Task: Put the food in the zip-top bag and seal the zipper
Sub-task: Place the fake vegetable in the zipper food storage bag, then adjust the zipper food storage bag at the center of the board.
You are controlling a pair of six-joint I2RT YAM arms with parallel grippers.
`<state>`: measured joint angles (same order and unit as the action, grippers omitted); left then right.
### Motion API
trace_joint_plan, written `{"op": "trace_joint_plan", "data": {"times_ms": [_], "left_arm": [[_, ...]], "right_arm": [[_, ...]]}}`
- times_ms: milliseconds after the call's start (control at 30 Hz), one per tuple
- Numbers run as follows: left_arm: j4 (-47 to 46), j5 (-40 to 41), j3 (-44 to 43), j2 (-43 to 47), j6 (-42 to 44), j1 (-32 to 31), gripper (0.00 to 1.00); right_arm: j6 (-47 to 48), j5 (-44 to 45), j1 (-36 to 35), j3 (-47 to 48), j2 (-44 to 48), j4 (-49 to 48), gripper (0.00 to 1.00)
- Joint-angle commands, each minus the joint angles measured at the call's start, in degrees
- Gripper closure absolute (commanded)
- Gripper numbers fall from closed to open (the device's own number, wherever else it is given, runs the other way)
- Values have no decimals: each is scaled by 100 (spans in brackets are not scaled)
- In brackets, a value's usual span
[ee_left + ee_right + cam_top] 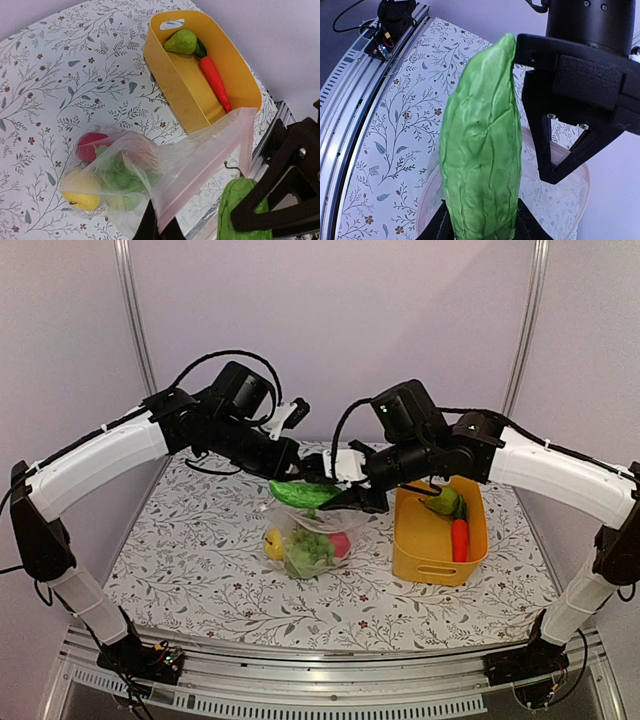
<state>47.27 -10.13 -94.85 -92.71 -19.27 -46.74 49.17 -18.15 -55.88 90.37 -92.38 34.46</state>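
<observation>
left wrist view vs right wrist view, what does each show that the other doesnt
Only the left wrist view: the yellow basket holding the pear and carrot, and the red piece and yellow piece inside the zip-top bag. Only the right wrist view: the cucumber along its whole length, clamped in the right gripper. Both: part of the cucumber, the bag and the flowered table.

A thin, clear plastic bag (200, 150), glossy and crinkled. A matt green plastic cucumber (480, 150), its skin ridged with fine veins. A smooth orange-red carrot (215, 82). A smooth yellow plastic basket (185, 95). A matt table cover (200, 570) printed with leaves. A dull-shining metal rail (330, 675).
</observation>
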Motion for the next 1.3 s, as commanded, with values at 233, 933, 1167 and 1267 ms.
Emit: {"op": "trace_joint_plan", "data": {"times_ms": [233, 933, 1167, 1267], "left_arm": [[38, -120, 174, 186, 109, 77, 100], [4, 39, 95, 101, 83, 123, 100], [11, 28, 4, 25, 91, 133, 100], [19, 16, -15, 17, 91, 148, 100]], "right_arm": [[188, 912, -32, -139, -400, -380, 65], [-202, 1005, -207, 557, -492, 991, 38], [-129, 627, -378, 496, -418, 1386, 39], [-157, 725, -380, 448, -511, 1349, 39]]}}
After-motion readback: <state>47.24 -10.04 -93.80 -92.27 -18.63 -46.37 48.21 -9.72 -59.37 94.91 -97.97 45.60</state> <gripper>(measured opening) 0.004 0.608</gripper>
